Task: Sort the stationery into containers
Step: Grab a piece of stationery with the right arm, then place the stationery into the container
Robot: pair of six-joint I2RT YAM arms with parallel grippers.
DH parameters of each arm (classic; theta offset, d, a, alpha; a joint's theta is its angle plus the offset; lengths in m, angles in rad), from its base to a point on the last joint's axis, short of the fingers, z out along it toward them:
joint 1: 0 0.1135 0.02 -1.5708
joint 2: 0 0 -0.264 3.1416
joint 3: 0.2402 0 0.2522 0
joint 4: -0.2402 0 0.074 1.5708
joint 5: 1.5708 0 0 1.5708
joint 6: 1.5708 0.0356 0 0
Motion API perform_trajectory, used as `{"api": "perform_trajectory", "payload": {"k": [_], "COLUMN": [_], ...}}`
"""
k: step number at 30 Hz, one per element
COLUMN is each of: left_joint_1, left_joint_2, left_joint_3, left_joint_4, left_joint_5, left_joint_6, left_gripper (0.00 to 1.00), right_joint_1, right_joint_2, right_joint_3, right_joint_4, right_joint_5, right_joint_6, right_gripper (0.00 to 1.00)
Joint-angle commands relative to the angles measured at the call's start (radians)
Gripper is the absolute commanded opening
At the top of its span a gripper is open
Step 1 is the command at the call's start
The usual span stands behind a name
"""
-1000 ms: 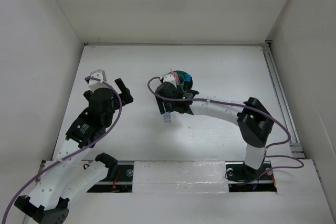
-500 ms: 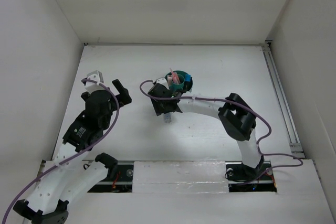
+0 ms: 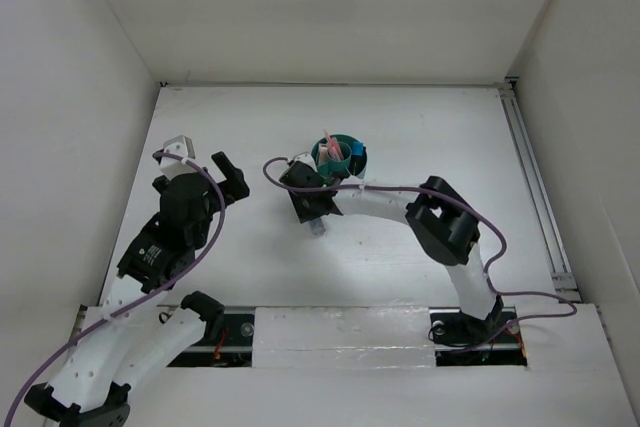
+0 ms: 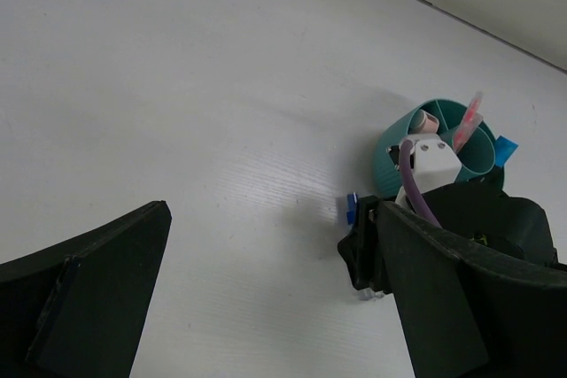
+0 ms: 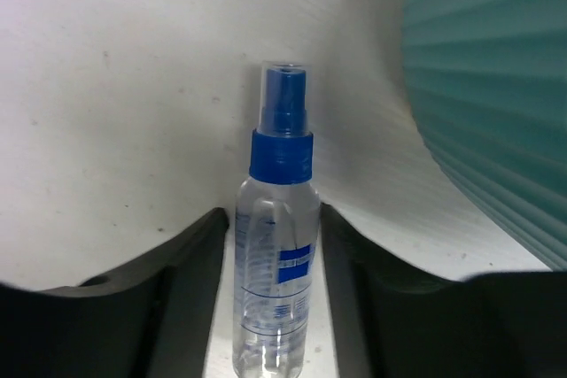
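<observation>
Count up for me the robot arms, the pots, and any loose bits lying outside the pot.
Robot arms: 2, ending in the left tool and the right tool
Pots: 1, the teal organizer
Loose bits in view outside it: 1, a clear bottle with a blue cap, lying between the right tool's fingers
Total: 4

White, matt bench (image 5: 115, 68) with a fine linear grain and a few small specks. The blue-capped clear bottle (image 5: 276, 254) has a glossy transparent plastic body with a printed blue label and an opaque blue plastic collar under a clear cap. The teal organizer (image 5: 496, 86) is plastic, its outer wall finely ribbed with a low satin sheen. Jaws of the right gripper (image 5: 273, 223) are smooth matt black plastic, the right arm (image 3: 380, 207) has white matt plastic shells, and the cable (image 4: 407, 170) has glossy purple sheathing.
</observation>
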Motion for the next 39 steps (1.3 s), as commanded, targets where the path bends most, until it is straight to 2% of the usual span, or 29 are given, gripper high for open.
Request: {"api": "perform_trajectory", "payload": {"k": [1, 2, 5, 6, 8, 12, 18, 20, 22, 24, 27, 28, 31, 32, 34, 39], "left_joint_1": [-0.001, -0.001, -0.001, -0.001, -0.001, -0.001, -0.001, -0.001, -0.001, -0.001, -0.001, -0.001, -0.001, -0.001, -0.001, -0.001], "left_joint_2": [-0.010, -0.010, -0.010, -0.010, -0.010, -0.010, -0.019, -0.019, -0.019, -0.028, -0.028, -0.028, -0.028, -0.028, -0.019, -0.019], "left_joint_3": [0.021, 0.021, 0.021, 0.021, 0.021, 0.021, 0.021, 0.021, 0.021, 0.012, 0.012, 0.012, 0.012, 0.012, 0.012, 0.012], "left_joint_4": [0.017, 0.017, 0.017, 0.017, 0.017, 0.017, 0.017, 0.017, 0.030, 0.040, 0.040, 0.040, 0.040, 0.040, 0.050, 0.050], "left_joint_5": [-0.003, -0.003, -0.003, -0.003, -0.003, -0.003, -0.003, 0.008, 0.028, 0.028, 0.039, 0.049, 0.049, 0.049, 0.059, 0.068], "left_joint_6": [0.001, 0.001, 0.001, 0.001, 0.001, 0.001, 0.001, 0.011, 0.011, 0.020, 0.021, 0.030, 0.030, 0.030, 0.030, 0.039], "left_gripper": [1.00, 1.00, 1.00, 1.00, 1.00, 1.00, 1.00, 1.00, 1.00, 1.00, 1.00, 1.00, 1.00, 1.00, 1.00, 1.00], "right_joint_1": [-0.004, -0.004, -0.004, -0.004, -0.004, 0.005, 0.005, -0.016, -0.055, -0.114, -0.193, -0.220, -0.334, -0.358, -0.409, -0.418], "right_joint_2": [0.027, 0.027, 0.027, 0.016, 0.006, -0.036, -0.247, -0.340, -0.395, -0.453, -0.476, -0.476, -0.435, -0.421, -0.380, -0.338], "right_joint_3": [0.037, 0.037, 0.017, 0.008, -0.004, -0.027, -0.128, -0.190, -0.233, -0.312, -0.337, -0.352, -0.363, -0.372, -0.382, -0.356], "right_joint_4": [0.038, 0.038, 0.056, 0.079, 0.103, 0.192, 0.419, 0.529, 0.603, 0.718, 0.842, 0.873, 1.006, 1.053, 1.167, 1.180], "right_joint_5": [-0.039, -0.039, -0.062, -0.072, -0.117, -0.197, -0.249, -0.249, -0.311, -0.438, -0.624, -0.748, -0.942, -1.050, -1.124, -1.191], "right_joint_6": [-0.010, -0.010, -0.010, -0.022, -0.033, -0.091, -0.206, -0.278, -0.329, -0.396, -0.447, -0.447, -0.447, -0.428, -0.380, -0.383], "right_gripper": [0.49, 0.42, 0.32, 0.13, 0.00, 0.00, 0.00, 0.00, 0.00, 0.00, 0.00, 0.00, 0.00, 0.00, 0.00, 0.00]}}
